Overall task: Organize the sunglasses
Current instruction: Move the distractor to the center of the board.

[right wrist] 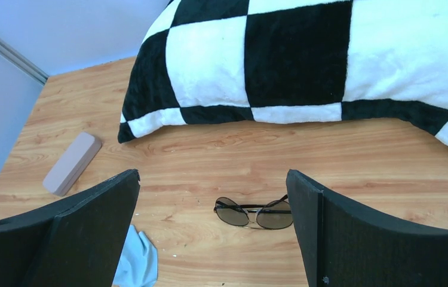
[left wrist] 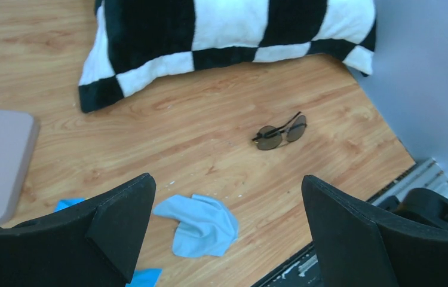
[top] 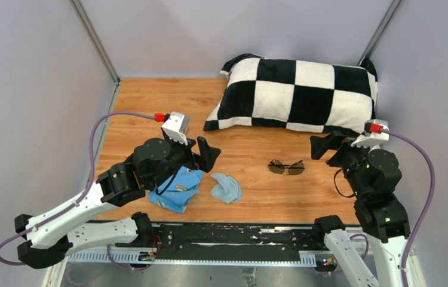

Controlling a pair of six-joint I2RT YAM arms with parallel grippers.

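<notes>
1. Currently, thin dark-framed, brown-lensed sunglasses [top: 287,167] are laid just before the black-and-white checked plush pillow [top: 296,92].
2. A pink rounded-rectangle case [right wrist: 72,162] is set, shut, off the pillow's left corner.
3. The left gripper [left wrist: 227,185] and right gripper [right wrist: 212,176] are held spread, empty.

Sunglasses [top: 287,167] common to all three views

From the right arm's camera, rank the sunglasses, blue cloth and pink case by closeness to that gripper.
1. The sunglasses, just ahead of the right gripper.
2. The blue cloth, off to the left.
3. The pink case, far left, toward the wall.
</notes>
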